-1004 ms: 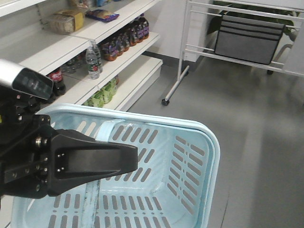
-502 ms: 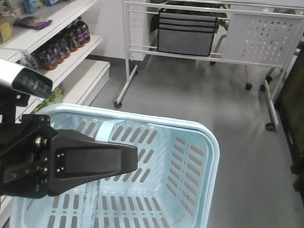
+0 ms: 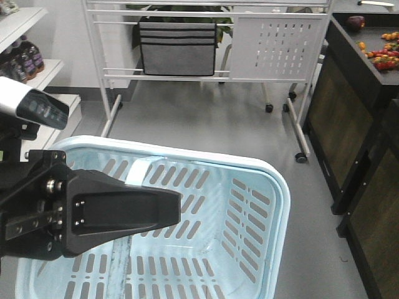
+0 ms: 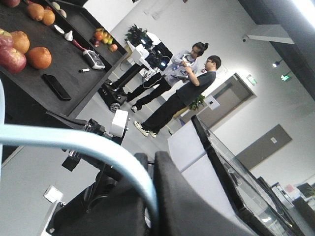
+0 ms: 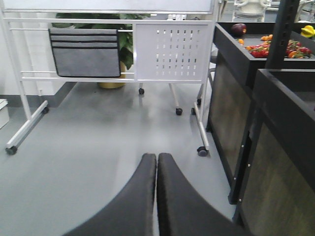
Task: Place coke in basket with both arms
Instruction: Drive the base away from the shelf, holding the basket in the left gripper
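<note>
Closest, the left gripper (image 3: 168,208) lies over the left side of the basket (image 3: 206,158), pointing right. In the wrist view a pale blue bar (image 4: 74,140) of the basket runs down between its black fingers (image 4: 197,211), which pinch it. The right gripper (image 5: 157,162) hangs above grey floor (image 5: 98,132), its fingers pressed together with nothing between them. Beyond the basket's far rim stands a white wheeled rack (image 3: 206,76) with a grey fabric pocket (image 3: 177,50) hung on it. A dark counter (image 3: 349,81) bearing fruit lines the right. Where the coke is cannot be told.
</note>
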`<state>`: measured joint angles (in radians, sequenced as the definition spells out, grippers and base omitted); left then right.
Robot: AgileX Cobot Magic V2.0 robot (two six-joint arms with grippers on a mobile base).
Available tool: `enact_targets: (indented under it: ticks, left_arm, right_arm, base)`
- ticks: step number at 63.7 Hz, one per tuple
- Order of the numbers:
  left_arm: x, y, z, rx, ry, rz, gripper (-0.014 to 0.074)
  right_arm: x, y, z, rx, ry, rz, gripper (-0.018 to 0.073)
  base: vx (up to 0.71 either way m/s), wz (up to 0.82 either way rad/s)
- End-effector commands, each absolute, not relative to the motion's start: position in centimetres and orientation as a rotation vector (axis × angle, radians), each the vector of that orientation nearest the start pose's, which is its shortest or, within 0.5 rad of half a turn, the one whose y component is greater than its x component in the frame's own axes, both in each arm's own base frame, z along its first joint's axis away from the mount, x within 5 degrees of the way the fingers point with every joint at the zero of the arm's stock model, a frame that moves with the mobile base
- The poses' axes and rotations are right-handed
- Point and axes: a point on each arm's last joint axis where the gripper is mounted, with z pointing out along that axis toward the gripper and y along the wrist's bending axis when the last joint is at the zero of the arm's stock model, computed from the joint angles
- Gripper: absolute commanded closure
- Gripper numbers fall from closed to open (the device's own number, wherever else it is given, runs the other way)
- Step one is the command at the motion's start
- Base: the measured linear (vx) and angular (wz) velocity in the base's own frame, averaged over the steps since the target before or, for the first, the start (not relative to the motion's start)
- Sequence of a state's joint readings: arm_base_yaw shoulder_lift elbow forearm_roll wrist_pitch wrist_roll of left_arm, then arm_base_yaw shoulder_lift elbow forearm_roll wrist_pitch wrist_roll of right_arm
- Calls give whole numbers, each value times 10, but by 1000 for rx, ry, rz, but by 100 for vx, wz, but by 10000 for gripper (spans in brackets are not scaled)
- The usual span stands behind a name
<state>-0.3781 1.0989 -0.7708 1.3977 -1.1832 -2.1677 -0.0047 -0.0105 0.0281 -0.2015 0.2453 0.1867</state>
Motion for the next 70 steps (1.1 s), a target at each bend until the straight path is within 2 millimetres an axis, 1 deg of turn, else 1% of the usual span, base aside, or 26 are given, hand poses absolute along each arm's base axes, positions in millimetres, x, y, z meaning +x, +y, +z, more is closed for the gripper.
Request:
enact_targets:
  ticks: [1, 22, 70]
  left_arm:
    - [142, -145, 379, 570, 1636, -1922, 602]
    - [142, -145, 379, 570, 1636, -1922, 602]
    - [142, -145, 379, 570, 1636, -1922, 602]
  right_arm:
    - [56, -4, 187, 13, 1666, -55, 564]
    - [56, -4, 187, 13, 1666, -55, 564]
    - [56, -4, 187, 13, 1666, -55, 564]
  base:
    - [19, -25]
    - [21, -17]
    - [24, -5]
